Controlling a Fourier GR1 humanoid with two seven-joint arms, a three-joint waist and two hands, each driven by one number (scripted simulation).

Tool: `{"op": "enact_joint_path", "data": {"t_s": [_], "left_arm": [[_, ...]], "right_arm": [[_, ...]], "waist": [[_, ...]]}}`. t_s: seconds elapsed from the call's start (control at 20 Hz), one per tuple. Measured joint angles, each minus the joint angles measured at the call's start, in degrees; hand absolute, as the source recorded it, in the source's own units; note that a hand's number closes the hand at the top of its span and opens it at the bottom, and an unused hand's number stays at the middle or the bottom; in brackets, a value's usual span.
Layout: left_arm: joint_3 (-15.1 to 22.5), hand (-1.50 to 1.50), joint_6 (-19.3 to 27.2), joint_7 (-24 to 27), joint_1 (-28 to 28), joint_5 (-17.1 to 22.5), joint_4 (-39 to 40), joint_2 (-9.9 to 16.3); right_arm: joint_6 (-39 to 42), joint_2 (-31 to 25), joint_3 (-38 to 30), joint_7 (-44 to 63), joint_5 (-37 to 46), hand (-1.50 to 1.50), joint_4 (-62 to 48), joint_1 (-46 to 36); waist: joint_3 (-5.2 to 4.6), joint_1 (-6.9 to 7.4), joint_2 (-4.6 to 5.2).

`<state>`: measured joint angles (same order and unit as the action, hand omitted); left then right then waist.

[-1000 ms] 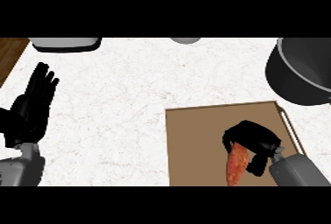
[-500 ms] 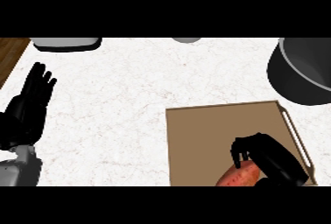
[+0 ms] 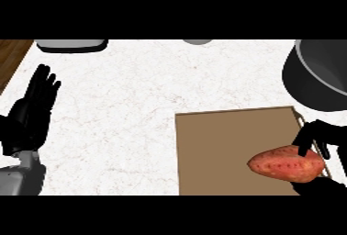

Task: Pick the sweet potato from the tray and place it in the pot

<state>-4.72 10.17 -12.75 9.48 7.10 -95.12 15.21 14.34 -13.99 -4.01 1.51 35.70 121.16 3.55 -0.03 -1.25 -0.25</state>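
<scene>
One orange-red sweet potato [image 3: 286, 164] held in the curled right hand [image 3: 324, 140] over one brown tray [image 3: 217, 151]; one dark grey pot [image 3: 318, 75] at two o'clock — left hand [image 3: 30, 114] open at nine.

On the worktop [image 3: 136, 101] right now: one tray [image 3: 217, 151], one sweet potato [image 3: 286, 164], one pot [image 3: 318, 78], two hands, left [image 3: 30, 114] and right [image 3: 322, 137], plus two grey items at the far edge [image 3: 71, 44] [image 3: 197, 41].

No lettering, label, brand, number or sign can be read anywhere in the head view, whether on the sweet potato [image 3: 286, 164], the tray [image 3: 224, 151], the pot [image 3: 318, 75] or the white counter [image 3: 149, 92].
</scene>
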Motion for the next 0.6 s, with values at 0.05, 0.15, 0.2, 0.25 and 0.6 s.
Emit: {"op": "enact_joint_path", "data": {"t_s": [0.05, 0.15, 0.2, 0.25, 0.6], "left_arm": [[0.04, 0.00, -0.19, -0.25, 0.64, 0.13, 0.52, -0.09], [-0.62, 0.00, -0.93, -0.45, 0.93, 0.67, 0.83, 0.37], [-0.82, 0.00, -1.21, 0.10, 1.15, 0.75, 1.65, 0.26], [-0.68, 0.00, -1.23, 0.02, 1.11, 0.65, 1.56, 0.01], [-0.12, 0.00, -0.83, -0.25, 1.56, -0.64, 1.05, -1.36]], "right_arm": [[0.07, 0.11, -1.90, 1.06, -1.48, 1.50, 0.53, -0.94], [-0.03, -0.38, -5.63, 3.17, -3.32, 1.50, 1.20, -3.02], [-0.04, -0.80, -7.31, 4.08, -4.10, 1.50, 0.70, -4.48], [0.00, -1.55, -9.57, 3.94, -5.34, 1.50, -0.35, -5.27], [1.73, -8.34, -20.63, 2.55, -13.25, 1.50, -14.42, -14.66]], "waist": [[0.00, 0.15, 0.05], [0.01, 0.49, 0.11], [0.00, 0.64, 0.14], [0.00, 0.75, 0.16], [0.03, 1.30, 0.27]]}}
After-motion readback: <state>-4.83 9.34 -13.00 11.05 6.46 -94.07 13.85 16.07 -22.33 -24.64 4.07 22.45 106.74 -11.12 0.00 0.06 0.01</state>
